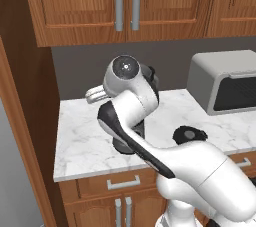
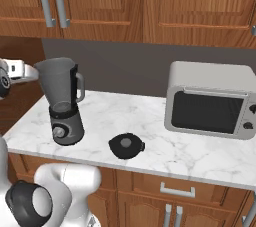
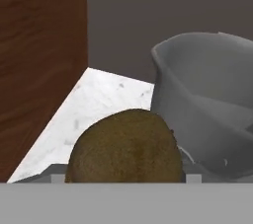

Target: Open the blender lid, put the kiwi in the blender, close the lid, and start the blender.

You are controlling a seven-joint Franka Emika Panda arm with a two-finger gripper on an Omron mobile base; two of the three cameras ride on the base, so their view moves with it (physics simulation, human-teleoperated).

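Kiwi [image 3: 123,146]: brown, fuzzy, oval, sitting right at the pincer [image 3: 126,178] in the hand view, between its tips and apparently held there, raised above the surface [image 2: 165,146] and just beside the open rim of the blender [image 2: 64,102]. Pincer narrowed on the fruit, not fully closed.

Probably light and a little soft; firm squeeze likely to bruise it, loose squeeze likely to let it roll, since the skin is rounded. Best held across the short middle, as seems the case now, though the contact itself is hidden at the bottom edge.

Jar translucent, smoky grey, with handle, mouth uncovered. Blender lid [image 2: 126,145] lying flat on the marble surface, to the right of the base and apart from it; small centre knob up, good place to take it later. Toaster oven [image 2: 211,100] further right, well apart. Wooden wall panel [image 3: 42,60] close on the other side of the jar, leaving little room for the hand.
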